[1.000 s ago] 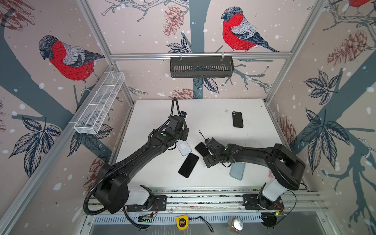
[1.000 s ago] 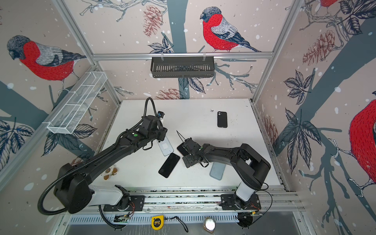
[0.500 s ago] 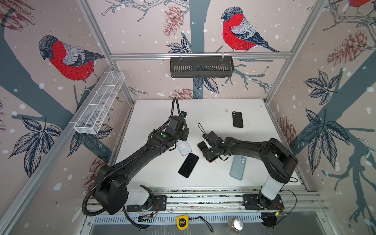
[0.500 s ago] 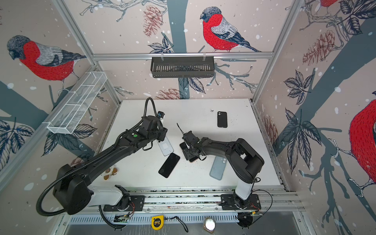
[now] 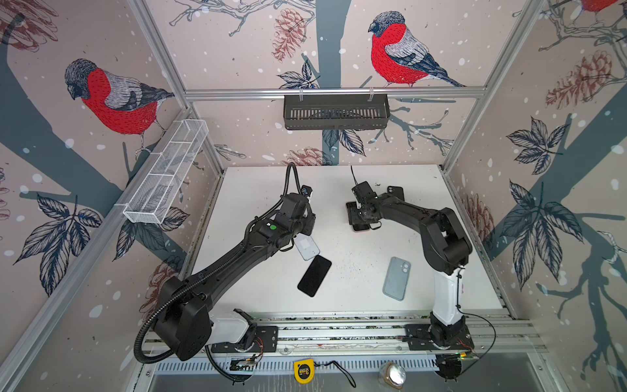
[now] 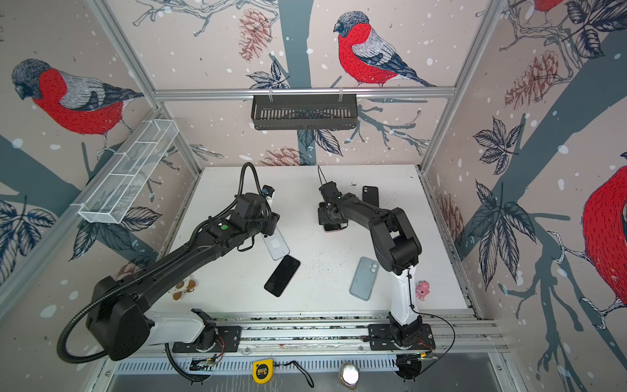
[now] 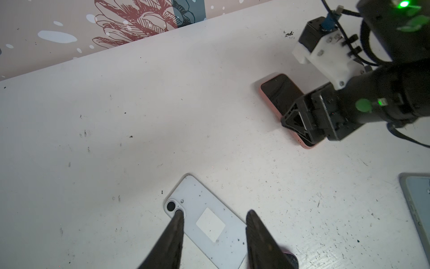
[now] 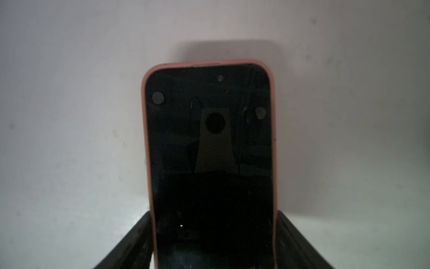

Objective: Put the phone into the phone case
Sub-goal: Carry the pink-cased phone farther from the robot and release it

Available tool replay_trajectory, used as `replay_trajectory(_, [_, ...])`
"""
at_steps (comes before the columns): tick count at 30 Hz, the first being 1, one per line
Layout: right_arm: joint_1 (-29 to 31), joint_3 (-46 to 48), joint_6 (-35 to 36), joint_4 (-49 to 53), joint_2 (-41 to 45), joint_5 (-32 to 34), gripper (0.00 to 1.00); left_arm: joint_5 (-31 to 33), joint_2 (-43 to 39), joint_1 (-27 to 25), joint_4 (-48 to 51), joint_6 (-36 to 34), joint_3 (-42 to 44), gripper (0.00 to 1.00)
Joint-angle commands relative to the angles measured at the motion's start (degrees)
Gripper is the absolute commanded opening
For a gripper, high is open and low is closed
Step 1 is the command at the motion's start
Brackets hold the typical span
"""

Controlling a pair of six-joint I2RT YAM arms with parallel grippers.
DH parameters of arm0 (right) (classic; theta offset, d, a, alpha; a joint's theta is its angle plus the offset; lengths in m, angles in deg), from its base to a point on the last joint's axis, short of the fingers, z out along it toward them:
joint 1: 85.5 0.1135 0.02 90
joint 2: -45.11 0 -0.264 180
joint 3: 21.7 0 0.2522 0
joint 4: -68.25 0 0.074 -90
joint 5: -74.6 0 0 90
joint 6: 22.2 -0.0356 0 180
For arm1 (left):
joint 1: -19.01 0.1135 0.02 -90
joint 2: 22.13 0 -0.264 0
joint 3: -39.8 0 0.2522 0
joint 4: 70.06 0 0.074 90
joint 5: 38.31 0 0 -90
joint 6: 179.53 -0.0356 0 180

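Black-screened phone in a pink rubbery case is held just above the white tabletop right of centre, the right tool clamped on its long sides. Left tool hangs half-open over a face-down pale phone, holding nothing.

A clear lane runs down the middle of the white surface, between the left arm and the right arm. The left tool, fingers apart, hangs over a pale phone, a black phone just beside it. The right tool clasps a pink-cased phone by both sides. A blue-grey case lies near the front right (a black case sits partly hidden behind the right arm). The far left corner lies bare
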Motion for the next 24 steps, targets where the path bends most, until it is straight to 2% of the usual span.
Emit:
replay_trajectory(1, [-0.1,-5.4,-3.4,3.1,-3.9,0.6,0.68,-0.7,-0.5,0.0,-1.1,0.2,-0.3,0.44])
replay_trajectory(8, [-0.3,-18.0,-5.2,7.2,-13.2,0.6,0.68,-1.7,0.1,0.7,-1.1,0.4,-0.3,0.44])
replay_trajectory(9, [-0.3,-19.6,-5.2,7.8,-14.1,0.5,0.71,-2.1,0.1,1.0,-1.3,0.5,-0.2,0.44])
replay_trajectory(12, [0.0,-21.5,-4.6,8.8,-14.3,0.8,0.93,-2.7,0.1,1.7,-1.4,0.7,-0.2,0.44])
replay_trajectory(14, [0.1,-20.2,-4.2,8.9,-12.0,1.6,0.98,-2.8,0.1,1.8,-1.4,0.7,-0.2,0.44])
replay_trajectory(18, [0.1,-9.7,-4.0,6.7,-1.7,2.7,0.97,-2.0,-0.5,1.8,-1.4,0.5,-0.2,0.44])
replay_trajectory(24, [-0.4,19.4,-7.4,2.9,24.7,3.1,0.83,-0.7,-1.9,1.8,-1.8,0.2,0.3,0.42])
